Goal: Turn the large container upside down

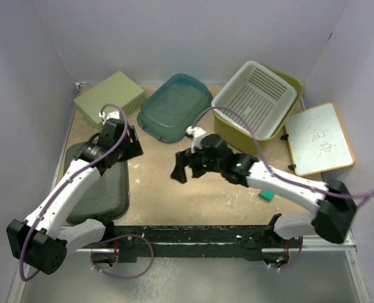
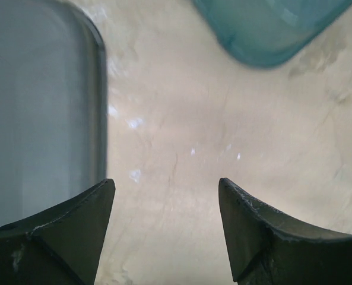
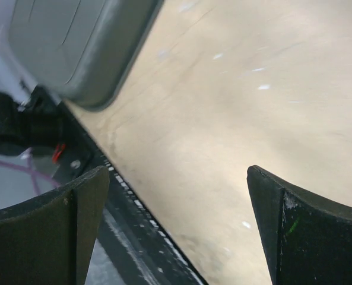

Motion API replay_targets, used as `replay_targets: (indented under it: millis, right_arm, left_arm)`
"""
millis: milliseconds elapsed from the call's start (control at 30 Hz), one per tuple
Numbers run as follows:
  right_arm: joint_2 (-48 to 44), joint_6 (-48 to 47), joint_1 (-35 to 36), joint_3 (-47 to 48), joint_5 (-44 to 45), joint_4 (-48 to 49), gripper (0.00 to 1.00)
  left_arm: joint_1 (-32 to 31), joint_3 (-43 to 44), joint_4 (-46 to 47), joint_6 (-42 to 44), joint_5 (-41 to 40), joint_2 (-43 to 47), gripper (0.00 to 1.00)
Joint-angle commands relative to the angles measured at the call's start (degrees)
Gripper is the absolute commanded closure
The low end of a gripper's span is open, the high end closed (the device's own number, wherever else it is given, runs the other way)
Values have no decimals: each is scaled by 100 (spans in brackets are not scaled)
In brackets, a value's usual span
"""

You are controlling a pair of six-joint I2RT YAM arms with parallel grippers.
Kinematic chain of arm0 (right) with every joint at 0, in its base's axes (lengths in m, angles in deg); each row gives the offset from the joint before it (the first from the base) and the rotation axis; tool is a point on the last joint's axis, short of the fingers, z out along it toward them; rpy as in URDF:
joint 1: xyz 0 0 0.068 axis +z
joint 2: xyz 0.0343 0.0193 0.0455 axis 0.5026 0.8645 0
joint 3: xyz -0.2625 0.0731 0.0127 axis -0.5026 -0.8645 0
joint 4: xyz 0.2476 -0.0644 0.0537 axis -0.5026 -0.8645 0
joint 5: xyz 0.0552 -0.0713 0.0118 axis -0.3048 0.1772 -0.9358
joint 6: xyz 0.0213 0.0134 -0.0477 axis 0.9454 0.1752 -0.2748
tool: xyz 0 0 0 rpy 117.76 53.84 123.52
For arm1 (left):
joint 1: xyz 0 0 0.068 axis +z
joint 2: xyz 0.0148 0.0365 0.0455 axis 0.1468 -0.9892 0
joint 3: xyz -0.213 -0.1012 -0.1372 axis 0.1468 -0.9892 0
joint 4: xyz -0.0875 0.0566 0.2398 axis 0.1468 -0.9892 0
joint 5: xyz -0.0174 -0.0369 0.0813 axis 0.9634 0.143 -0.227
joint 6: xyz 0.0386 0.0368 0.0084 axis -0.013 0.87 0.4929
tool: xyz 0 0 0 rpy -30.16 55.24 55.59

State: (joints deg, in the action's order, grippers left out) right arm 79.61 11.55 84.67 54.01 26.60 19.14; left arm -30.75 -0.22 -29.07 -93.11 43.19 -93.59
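Observation:
The large olive-green container (image 1: 228, 130) stands upright at the back right, with the white perforated basket (image 1: 256, 98) nested in it, so only its front wall and far corner show. My right gripper (image 1: 180, 169) is open and empty, well above the bare table middle, left of the container and apart from it; the right wrist view (image 3: 178, 169) shows only table between its fingers. My left gripper (image 1: 135, 150) is open and empty, between the grey bin and the teal bin; it also shows in the left wrist view (image 2: 164, 181).
A dark grey bin (image 1: 101, 186) lies at the left, also in the left wrist view (image 2: 39, 107) and right wrist view (image 3: 75, 41). A teal bin (image 1: 174, 107) and a pale-green perforated box (image 1: 109, 95) stand at the back. A whiteboard (image 1: 319, 139) lies far right, and a small teal object (image 1: 267, 196) near the right arm.

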Motion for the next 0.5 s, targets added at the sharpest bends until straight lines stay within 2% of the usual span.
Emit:
replay_targets:
  millis: [0,100,167,267,367,467]
  right_arm:
    - [-1615,-1053,-293,210,2008,-1970,0]
    - [-2052,-1285,-712,775,3069,-2615,0]
    - [-1961,-1220,-1361,1279,3232,-2892,0]
    - [-1357,-827,-2350,2263,2990,-3393,0]
    - [-499,-538,-2677,3273,3065,-3856,0]
    - [355,-164,-2968,4157,3089,-4160,0]
  left_arm:
    - [-173,-1152,1281,-727,1266,61,32]
    - [-283,-1925,1889,-1155,1239,-133,32]
    - [-276,-2201,1858,-1292,910,-343,32]
    - [-257,-2303,1602,-1547,524,-481,30]
    - [-77,-2229,1203,-1494,90,-480,30]
    - [422,-2259,1087,-1199,104,-431,30]
